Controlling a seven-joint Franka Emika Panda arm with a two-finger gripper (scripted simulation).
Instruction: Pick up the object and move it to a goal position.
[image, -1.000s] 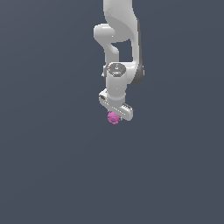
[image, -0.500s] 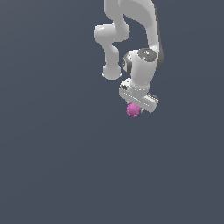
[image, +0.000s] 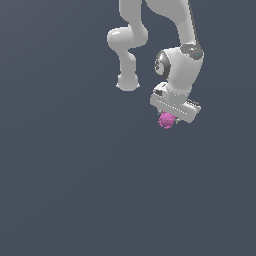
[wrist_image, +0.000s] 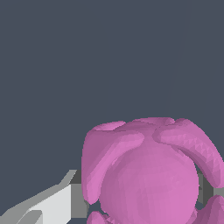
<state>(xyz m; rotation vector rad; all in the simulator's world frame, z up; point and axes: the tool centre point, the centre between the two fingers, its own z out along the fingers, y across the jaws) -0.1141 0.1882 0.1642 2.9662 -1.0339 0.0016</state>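
Observation:
The object (image: 166, 120) is a small magenta-pink bumpy lump, hanging just under the white hand of the arm in the exterior view. My gripper (image: 168, 120) is shut on it, and the lump hides most of the fingers there. In the wrist view the object (wrist_image: 148, 170) fills the near part of the picture, with one grey-white finger (wrist_image: 52, 203) showing beside it. The object is held up in the air, clear of any surface.
The white arm (image: 180, 60) comes down from the upper edge of the exterior view, with an elbow link (image: 127, 45) to its left. Everything around is a plain dark grey-blue ground.
The arm has carried the object toward the exterior view's right and slightly upward over the last second. The hand has tilted, and the grip on the lump has held.

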